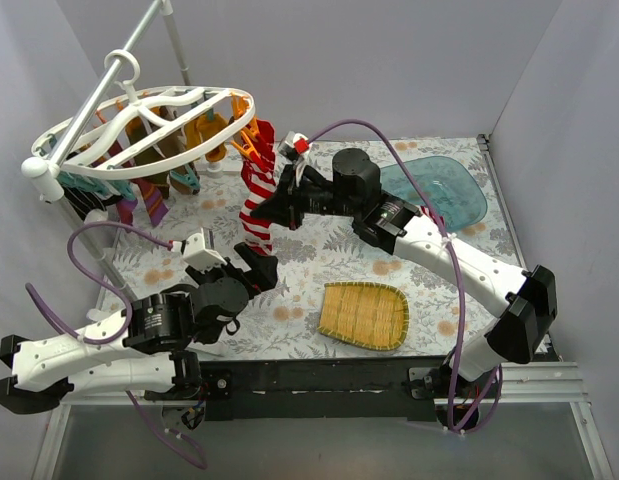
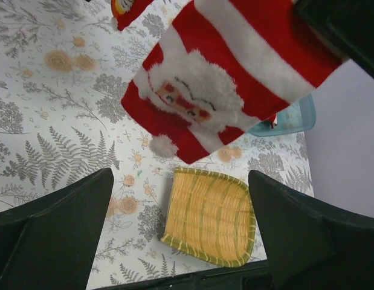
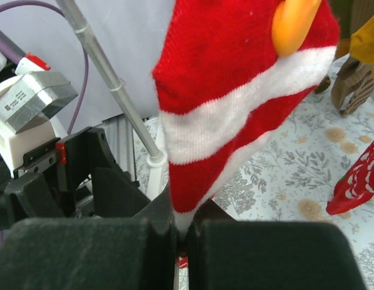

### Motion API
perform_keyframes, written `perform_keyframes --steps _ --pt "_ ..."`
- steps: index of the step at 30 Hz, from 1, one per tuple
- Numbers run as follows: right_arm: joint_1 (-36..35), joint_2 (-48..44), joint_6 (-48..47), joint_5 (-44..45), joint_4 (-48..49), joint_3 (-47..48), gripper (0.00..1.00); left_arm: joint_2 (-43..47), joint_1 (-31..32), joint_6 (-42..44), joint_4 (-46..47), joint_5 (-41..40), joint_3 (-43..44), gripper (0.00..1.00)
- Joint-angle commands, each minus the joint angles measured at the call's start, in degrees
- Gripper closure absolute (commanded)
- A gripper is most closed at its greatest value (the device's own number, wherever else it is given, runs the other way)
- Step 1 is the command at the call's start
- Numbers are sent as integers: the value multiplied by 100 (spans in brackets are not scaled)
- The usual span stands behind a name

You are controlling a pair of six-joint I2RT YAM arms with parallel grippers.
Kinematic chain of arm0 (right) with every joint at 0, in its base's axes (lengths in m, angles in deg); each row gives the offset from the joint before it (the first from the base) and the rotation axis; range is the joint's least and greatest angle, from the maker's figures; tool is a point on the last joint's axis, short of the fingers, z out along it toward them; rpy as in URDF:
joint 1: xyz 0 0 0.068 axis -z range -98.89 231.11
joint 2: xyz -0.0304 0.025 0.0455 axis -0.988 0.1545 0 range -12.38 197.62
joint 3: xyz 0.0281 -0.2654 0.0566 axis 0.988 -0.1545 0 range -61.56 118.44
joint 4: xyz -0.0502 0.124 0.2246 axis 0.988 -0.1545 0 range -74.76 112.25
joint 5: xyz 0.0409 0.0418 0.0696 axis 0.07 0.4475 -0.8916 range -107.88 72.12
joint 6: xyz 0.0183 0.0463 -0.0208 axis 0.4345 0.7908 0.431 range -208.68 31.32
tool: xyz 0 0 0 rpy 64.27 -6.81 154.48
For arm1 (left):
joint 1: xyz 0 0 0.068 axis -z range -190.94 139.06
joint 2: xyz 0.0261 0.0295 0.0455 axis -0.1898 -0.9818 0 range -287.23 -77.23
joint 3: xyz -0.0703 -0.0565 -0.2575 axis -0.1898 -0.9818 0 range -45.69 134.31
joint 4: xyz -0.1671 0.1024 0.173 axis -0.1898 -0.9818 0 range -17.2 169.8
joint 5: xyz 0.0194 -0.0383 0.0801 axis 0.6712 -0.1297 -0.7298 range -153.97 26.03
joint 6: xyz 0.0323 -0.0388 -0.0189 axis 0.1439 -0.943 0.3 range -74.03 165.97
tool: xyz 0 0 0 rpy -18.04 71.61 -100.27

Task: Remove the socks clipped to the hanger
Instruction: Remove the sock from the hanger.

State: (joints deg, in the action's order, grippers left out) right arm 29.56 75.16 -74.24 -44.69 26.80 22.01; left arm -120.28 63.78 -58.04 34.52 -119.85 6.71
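We see the hanger point(image 1: 247, 100) at the back left, with socks clipped under it. A striped sock point(image 1: 256, 205), red and white, hangs from an orange clip point(image 1: 247, 148) at the hanger's right end. Our right gripper point(image 3: 180, 234), just below and right of that end of the hanger, is clamped tight on the sock. Our left gripper point(image 1: 257, 268) sits lower, in front of the hanger's right end. Its fingers are spread wide with nothing between them, and the sock's Santa face hangs ahead of it. The other socks point(image 1: 204, 135), orange, brown and purple, hang under the hanger's middle and left. A bamboo tray point(image 1: 364, 316) lies well in front and right of the hanger.
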Motion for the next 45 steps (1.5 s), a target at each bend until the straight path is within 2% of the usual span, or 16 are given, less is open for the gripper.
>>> perform_keyframes --steps 1,7,13,18,22,24,25,27,29,30,31,32,35,38,41,45 --pt "75 61 173 -658 -51 344 99 -160 -36 152 -245 -661 367 4" --pt "92 87 279 -966 9 344 99 -266 -36 1092 273 -1091 473 2" --pt "84 26 420 -1186 151 239 99 -213 -54 2583 1766 -1276 26 2" --pt "92 8 683 -1415 405 177 99 -292 -124 3113 2540 -1224 -212 4" --pt "92 43 788 -1564 511 160 99 -292 -159 3422 2971 -1171 -388 18" --pt "92 69 850 -1678 598 151 99 -292 -177 3519 3095 -1119 -458 28" --pt "92 87 876 -1705 616 142 99 -292 -177 3510 3112 -1101 -476 36" --pt "92 113 885 -1714 625 142 99 -292 -177 3493 3095 -1092 -511 67" --pt "92 113 859 -1679 608 151 98 -292 -177 3431 3017 -1074 -529 87" --pt "92 113 842 -1653 608 142 94 -292 -177 3361 2990 -1057 -521 100" --pt "84 105 824 -1617 582 142 91 -301 -177 3326 2955 -1039 -520 100" --pt "84 96 772 -1556 555 142 81 -336 -177 3299 2894 -1022 -520 100" --pt "84 26 570 -1231 319 160 63 -423 -177 3150 2727 -995 -485 100" --pt "66 -123 359 -748 55 116 50 -616 -177 2974 2560 -934 -424 100" --pt "49 -290 156 -265 -95 46 43 -810 -177 2816 2419 -899 -354 100" --pt "13 -466 -107 263 -131 -42 39 -916 -186 2754 2444 -828 -353 100"
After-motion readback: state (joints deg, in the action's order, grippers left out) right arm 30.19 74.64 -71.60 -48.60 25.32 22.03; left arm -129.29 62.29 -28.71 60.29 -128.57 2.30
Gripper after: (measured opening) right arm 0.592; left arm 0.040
